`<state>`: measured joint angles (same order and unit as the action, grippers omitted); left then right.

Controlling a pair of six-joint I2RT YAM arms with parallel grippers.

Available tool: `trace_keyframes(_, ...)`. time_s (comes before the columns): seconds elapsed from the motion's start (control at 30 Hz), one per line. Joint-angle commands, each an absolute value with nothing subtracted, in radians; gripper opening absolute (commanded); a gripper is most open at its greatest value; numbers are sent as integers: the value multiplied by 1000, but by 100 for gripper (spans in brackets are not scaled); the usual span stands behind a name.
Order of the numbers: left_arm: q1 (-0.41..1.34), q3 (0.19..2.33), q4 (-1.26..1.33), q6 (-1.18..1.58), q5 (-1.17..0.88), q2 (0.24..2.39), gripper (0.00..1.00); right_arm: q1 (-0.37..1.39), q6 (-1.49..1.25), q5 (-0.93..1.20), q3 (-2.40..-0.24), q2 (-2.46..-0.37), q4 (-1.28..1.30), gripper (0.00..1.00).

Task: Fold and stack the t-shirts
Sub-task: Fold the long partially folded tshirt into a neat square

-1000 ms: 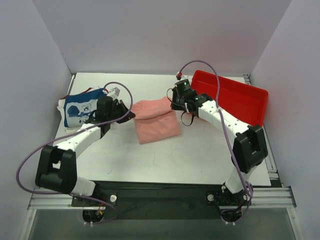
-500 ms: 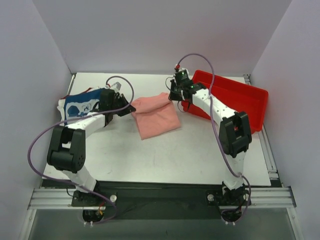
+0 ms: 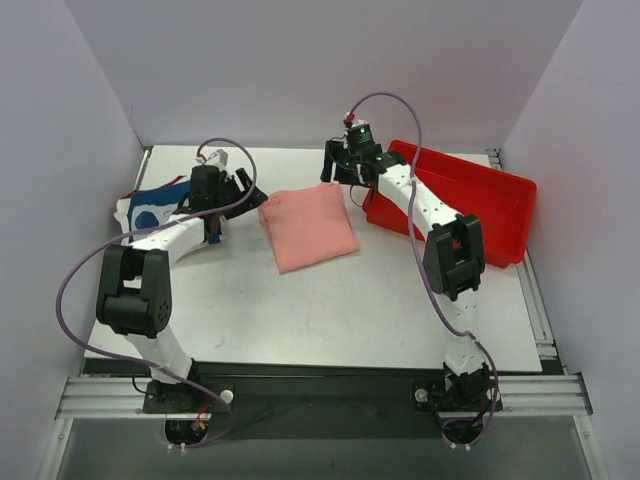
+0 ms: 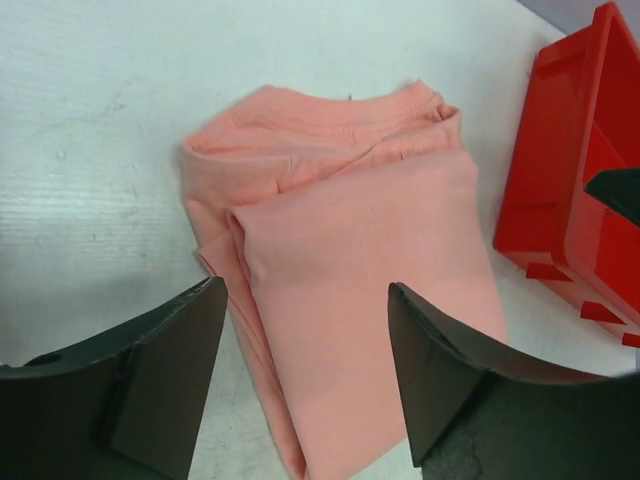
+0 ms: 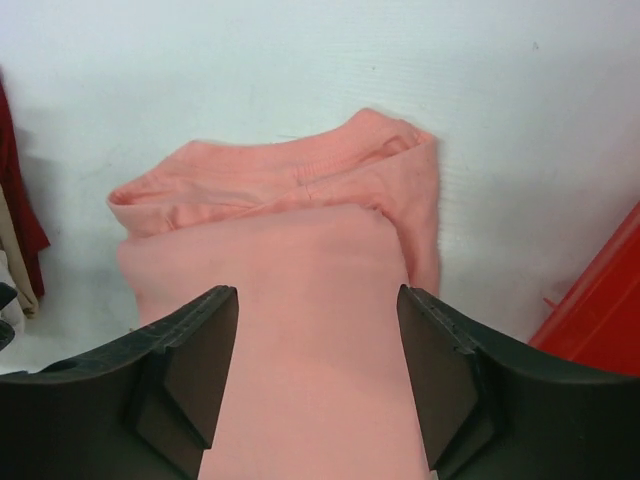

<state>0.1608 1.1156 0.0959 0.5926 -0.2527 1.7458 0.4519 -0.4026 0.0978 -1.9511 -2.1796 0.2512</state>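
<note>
A salmon-pink t-shirt [image 3: 308,226] lies folded flat in the middle of the table, its collar end toward the far wall. My left gripper [image 3: 250,190] hovers open at its far left corner, and the left wrist view shows the pink t-shirt [image 4: 350,270] below and between the spread fingers [image 4: 170,370]. My right gripper [image 3: 333,166] is open at the far right corner, over the pink t-shirt [image 5: 290,250]; nothing is held. A navy t-shirt with white print [image 3: 158,207] lies at the left, partly under my left arm.
A red plastic tray [image 3: 480,195] stands at the right, close to my right arm, its wall [image 4: 585,150] also showing in the left wrist view. A dark red cloth [image 5: 18,205] and a pale one show at the left edge of the right wrist view.
Both grippers carried the pink shirt's edge toward the far side, then opened and let go. The shirt now lies flat and folded; both arms sit farther back.
</note>
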Motion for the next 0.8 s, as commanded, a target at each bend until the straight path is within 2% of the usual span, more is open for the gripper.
trace_keyframes(0.0,161,1132,149,565,-195,1672,77,443,-364,120,-2013,-2152,265,67)
trace_keyframes(0.07,163,1094,161,555,-184,1614,80,448,-357,120,-1982,-2109,249,69)
trace_keyframes(0.23,172,930,225,561,-225,1522,81,471,-373,173,-1737,-1962,120,69)
trace_keyframes(0.4,196,818,308,571,-288,1505,82,531,-402,224,-1543,-1864,28,68)
trace_keyframes(0.53,212,755,368,592,-325,1541,82,568,-433,256,-1427,-1858,-47,68)
trace_keyframes(0.77,215,683,518,656,-420,1630,82,566,-485,298,-1410,-1974,-77,68)
